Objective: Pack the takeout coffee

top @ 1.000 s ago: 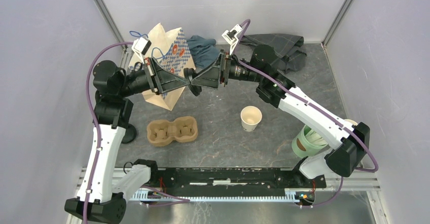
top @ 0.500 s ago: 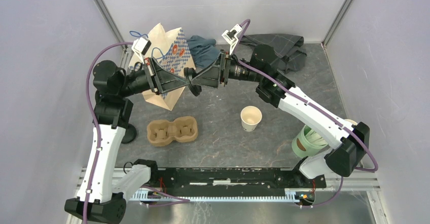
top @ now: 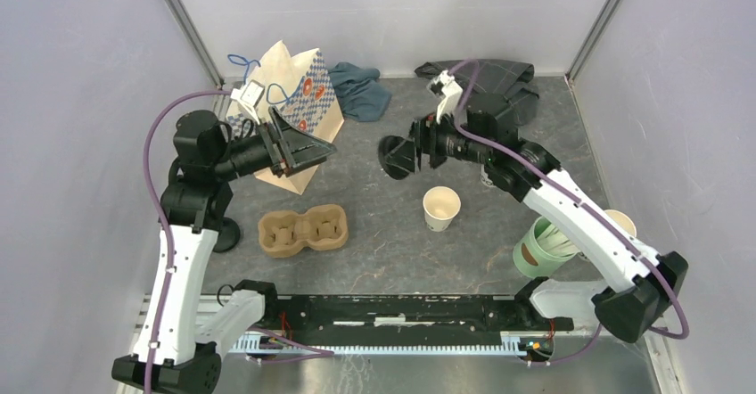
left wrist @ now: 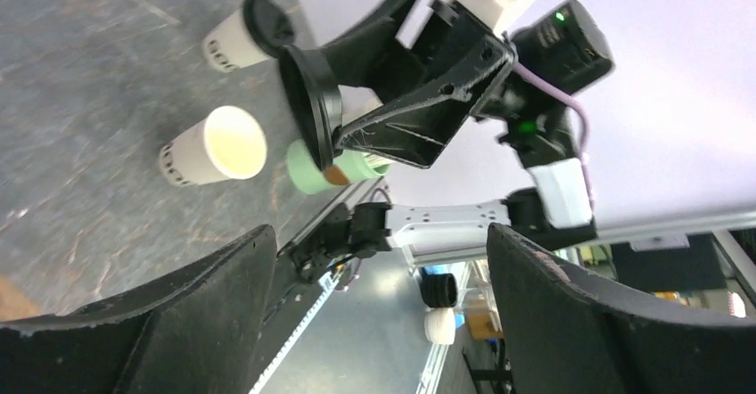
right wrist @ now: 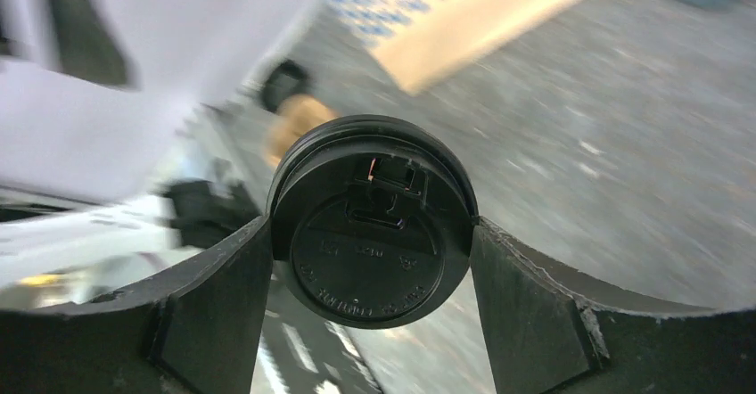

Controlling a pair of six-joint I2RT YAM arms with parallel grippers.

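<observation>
Takeout coffee [left wrist: 228, 41] stands apart from right jaws, which clamp a lid [right wrist: 370, 253].

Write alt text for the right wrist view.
A round black lid is clamped by its rim between the two fingers of the right hand, flat face toward the camera. Behind it, blurred, lie the grey tabletop and a patterned paper bag.

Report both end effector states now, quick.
Left end effector: open, holding nothing.
Right end effector: closed on a black plastic cup lid.
</observation>
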